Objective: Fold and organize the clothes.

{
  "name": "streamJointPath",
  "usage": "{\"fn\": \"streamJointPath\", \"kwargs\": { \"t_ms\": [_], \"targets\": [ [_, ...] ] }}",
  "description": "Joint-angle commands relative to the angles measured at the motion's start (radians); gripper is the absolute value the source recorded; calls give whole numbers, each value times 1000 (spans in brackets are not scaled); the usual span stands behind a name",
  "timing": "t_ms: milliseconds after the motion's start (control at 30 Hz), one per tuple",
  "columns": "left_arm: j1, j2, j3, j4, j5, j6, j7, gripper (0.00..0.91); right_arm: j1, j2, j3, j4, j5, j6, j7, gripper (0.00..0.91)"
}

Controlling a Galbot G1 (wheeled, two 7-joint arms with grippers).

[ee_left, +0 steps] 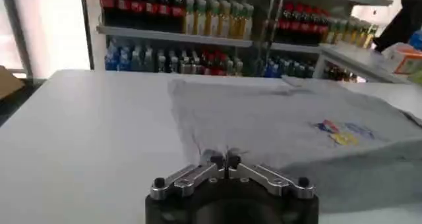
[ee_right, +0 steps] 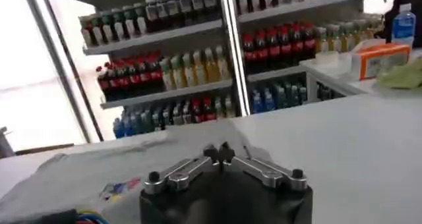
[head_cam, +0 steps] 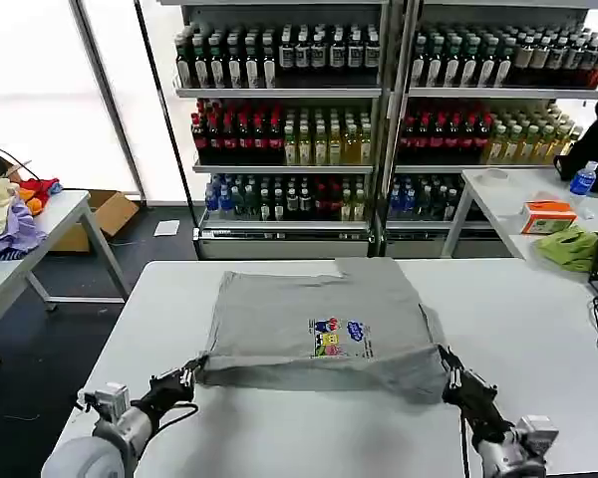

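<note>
Both grippers, left gripper (head_cam: 191, 375) and right gripper (head_cam: 448, 375), pinch the grey shirt's (head_cam: 319, 309) near corners closed, seemingly to carry that edge across the desk (head_cam: 538, 329) into a fold.

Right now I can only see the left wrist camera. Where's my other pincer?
Observer: The right pincer is at the near right corner of the shirt, shut on the cloth.
Operator: Is my left one at the matching corner?
Observer: Yes. In the head view the left pincer pinches the near left corner, and the folded near edge runs between the two.
Operator: Are there more clothes around?
Observer: A heap of coloured clothes lies on a side table off to the robot's left.
</note>
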Motion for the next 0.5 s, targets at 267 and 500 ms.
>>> {"fn": "streamJointPath", "kwargs": {
  "t_ms": [267,500],
  "targets": [
    [-209,47,56,171,-26,11,-26,907,292,2,-163,-236,-61,-67,22,907],
    [-38,65,-11,44,-23,7,-56,907,133,1,-56,-110,-72,-74,4,907]
  ]
}}
